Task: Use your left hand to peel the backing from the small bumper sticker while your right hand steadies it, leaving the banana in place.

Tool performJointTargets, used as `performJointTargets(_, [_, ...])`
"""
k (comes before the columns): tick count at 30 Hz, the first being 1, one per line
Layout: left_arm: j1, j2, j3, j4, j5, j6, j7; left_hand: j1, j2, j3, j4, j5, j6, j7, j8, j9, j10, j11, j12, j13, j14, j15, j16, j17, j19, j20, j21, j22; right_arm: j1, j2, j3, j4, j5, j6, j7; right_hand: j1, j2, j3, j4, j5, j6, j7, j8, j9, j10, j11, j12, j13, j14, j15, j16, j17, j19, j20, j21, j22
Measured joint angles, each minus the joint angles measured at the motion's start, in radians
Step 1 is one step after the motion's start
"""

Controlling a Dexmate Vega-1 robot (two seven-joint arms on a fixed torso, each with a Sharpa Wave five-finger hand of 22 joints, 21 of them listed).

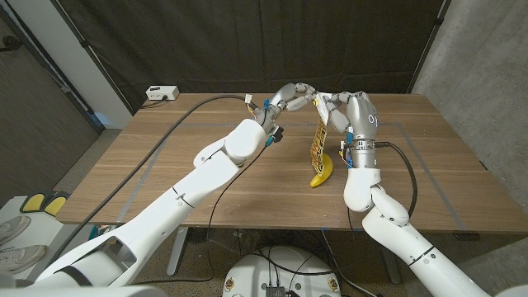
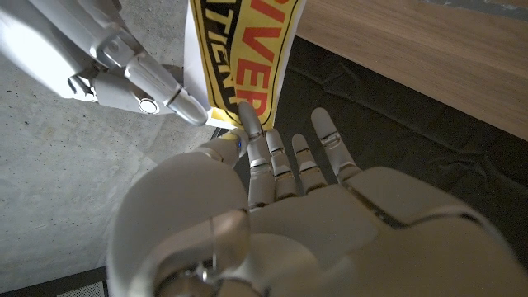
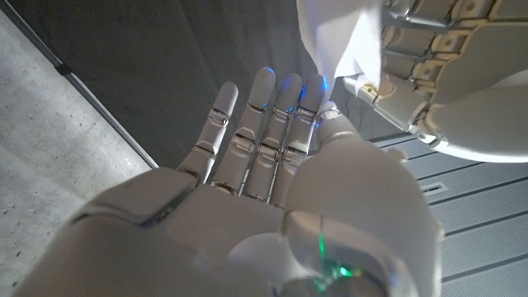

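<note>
A yellow bumper sticker [image 1: 319,142] with black and red lettering hangs upright in the air above the table's middle. My left hand [image 1: 292,98] reaches in from the left and is open at the sticker's top edge. My right hand [image 1: 353,114] stands just right of it, fingertips on the sticker's top. In the left wrist view a right-hand finger [image 2: 169,97] touches the sheet's edge. In the right wrist view the sticker's white back [image 3: 337,41] shows between my right hand [image 3: 272,165] and my left hand [image 3: 450,78]. A banana [image 1: 322,171] lies on the table below the sticker.
A small white box [image 1: 162,92] sits at the table's far left corner. A black cable [image 1: 194,106] runs from the left arm across the wooden table [image 1: 206,190]. Faint tape lines mark the tabletop. A dark curtain hangs behind the table.
</note>
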Motion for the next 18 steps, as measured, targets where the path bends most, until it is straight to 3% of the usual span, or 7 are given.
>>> performJointTargets(6, [0.009,0.004,-0.004,-0.002,-0.002,-0.021,0.019,-0.001,-0.001,0.0,0.0,-0.003,0.0,0.0,0.004,0.0,0.004,-0.003,0.0,-0.004,0.005,-0.005,0.0,0.005,0.002,-0.002,0.0,0.004,0.023,0.015,-0.019,0.046,-0.06,-0.009,-0.099,0.038,0.004,0.024,-0.007,-0.022,-0.02,0.02,0.019,0.033,-0.016,0.016,0.015,0.036,0.0,0.0,0.04,0.051,0.0,-0.011,0.006,0.0])
performJointTargets(13, [0.021,0.007,-0.009,-0.002,-0.004,-0.043,0.035,-0.008,0.0,0.003,-0.003,-0.003,0.0,0.0,0.004,0.0,0.004,-0.003,0.0,-0.004,0.011,-0.011,0.0,0.005,0.005,-0.005,0.0,0.004,0.042,0.054,-0.019,0.105,-0.17,0.0,-0.187,0.06,-0.019,0.037,-0.01,-0.003,-0.014,0.028,0.058,0.071,-0.005,0.016,0.038,0.078,0.027,-0.009,0.065,0.063,0.011,0.0,0.011,-0.003])
performJointTargets(14, [0.024,0.008,-0.01,-0.002,-0.007,-0.054,0.044,-0.008,0.0,0.002,-0.003,-0.003,0.0,0.0,0.004,0.0,0.004,-0.003,0.0,-0.004,0.011,-0.011,0.0,0.005,0.005,-0.005,0.0,0.003,0.044,0.097,0.014,0.138,-0.192,0.012,-0.195,0.06,-0.019,0.038,-0.01,-0.001,-0.014,0.028,0.062,0.075,-0.005,0.016,0.04,0.083,0.035,-0.009,0.065,0.064,0.011,0.0,0.011,-0.003])
performJointTargets(18, [0.036,0.012,-0.014,-0.002,-0.01,-0.06,0.06,-0.008,0.0,0.003,-0.003,-0.004,-0.004,-0.003,0.012,0.002,0.004,-0.004,0.0,-0.004,0.011,-0.011,-0.004,0.005,0.005,-0.005,-0.004,0.0,0.044,0.184,0.088,0.184,-0.289,0.088,-0.221,0.065,-0.025,0.044,-0.008,0.009,-0.014,0.028,0.072,0.087,-0.005,0.016,0.043,0.096,0.041,-0.013,0.072,0.064,0.011,0.0,0.011,-0.003])
